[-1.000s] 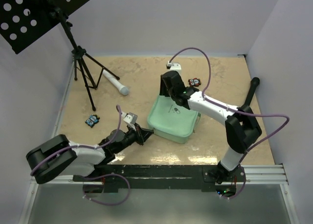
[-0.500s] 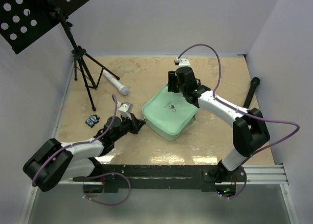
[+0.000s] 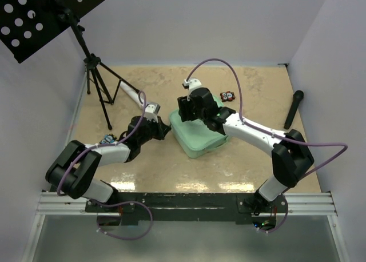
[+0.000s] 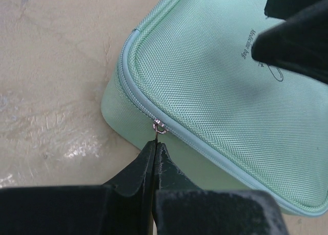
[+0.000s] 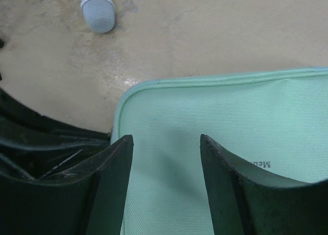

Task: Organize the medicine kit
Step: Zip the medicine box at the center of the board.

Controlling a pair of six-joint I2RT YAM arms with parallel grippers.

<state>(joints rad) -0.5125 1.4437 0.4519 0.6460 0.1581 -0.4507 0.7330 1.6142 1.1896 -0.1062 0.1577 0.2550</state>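
Two changes: the kit (image 3: pixel 200 137) has swung round in the middle of the table (image 3: pixel 171 173), clear of all edges. Our left gripper (image 4: pixel 155 142) now pinches its pull (image 4: pixel 160 126). The right gripper (image 5: pixel 166 163) spreads wider above the lid (image 5: pixel 230 117). We judge unzipping can begin.

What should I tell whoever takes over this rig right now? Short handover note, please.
Left gripper: shut, tips pinching the small metal zipper pull at a corner of the mint-green soft zip medicine kit.
Right gripper: open, above the kit's lid near that corner; contact unclear.
Kit: lies flat mid-table, lid up.
Done: zipper pull gripped; the zip looks closed where visible.
Left: unzip, open the lid, then organize the kit.
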